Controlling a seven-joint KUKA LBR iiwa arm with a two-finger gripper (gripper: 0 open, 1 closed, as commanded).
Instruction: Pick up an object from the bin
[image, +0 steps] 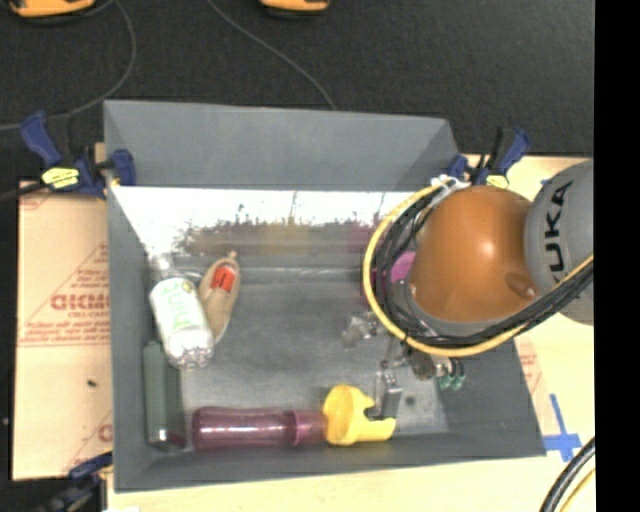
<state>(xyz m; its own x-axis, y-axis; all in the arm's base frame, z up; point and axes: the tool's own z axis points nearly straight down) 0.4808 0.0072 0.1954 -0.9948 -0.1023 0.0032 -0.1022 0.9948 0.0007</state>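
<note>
DESK: What does the arm look like from your console?

OPERATOR: I see a glossy orange cover on the wrist, rounded like a helmet, and behind it a pale grey link with KUKA in black capitals.

DESK: And the wiring?

OPERATOR: A bundle of cables, black with one yellow, loops round the cover's left rim; I make out a white fitting at its top. More black cables sweep under the dome towards the grey link. Below them I see the gripper, small, grey metal with dark parts, and a green piece beside its mount
</note>
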